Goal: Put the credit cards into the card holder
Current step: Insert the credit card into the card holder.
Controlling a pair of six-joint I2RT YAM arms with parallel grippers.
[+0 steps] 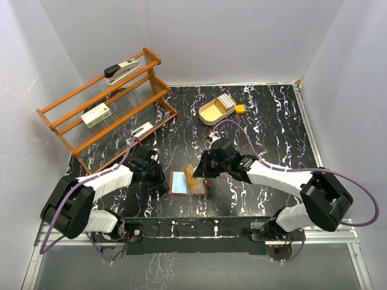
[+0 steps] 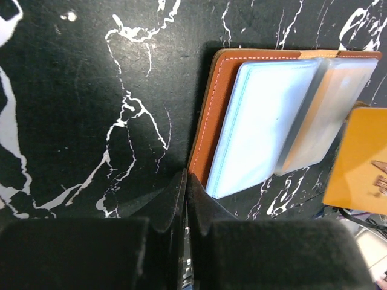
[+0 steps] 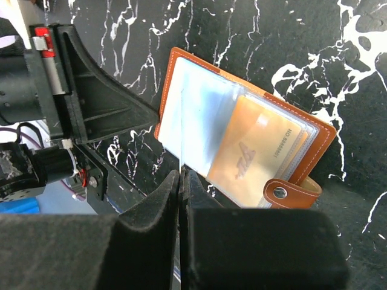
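Observation:
The card holder (image 1: 181,183) lies open on the black marble table, its clear sleeves (image 2: 266,121) facing up. One orange credit card (image 3: 254,151) sits inside a sleeve, near the snap tab (image 3: 290,192). My right gripper (image 3: 181,172) is shut on a tan credit card (image 1: 191,175), holding it on edge over the sleeves. That card appears yellow at the right of the left wrist view (image 2: 363,163). My left gripper (image 2: 185,176) is shut, its tips at the near left corner of the brown cover (image 2: 211,121). I cannot tell whether it pinches the leather.
A wooden rack (image 1: 106,99) at the back left carries a stapler (image 1: 121,69) and a white-and-green box (image 1: 97,115). An oval tan tray (image 1: 211,115) with a small pale stack (image 1: 225,101) stands at the back, and a yellow block (image 1: 240,109) is beside it.

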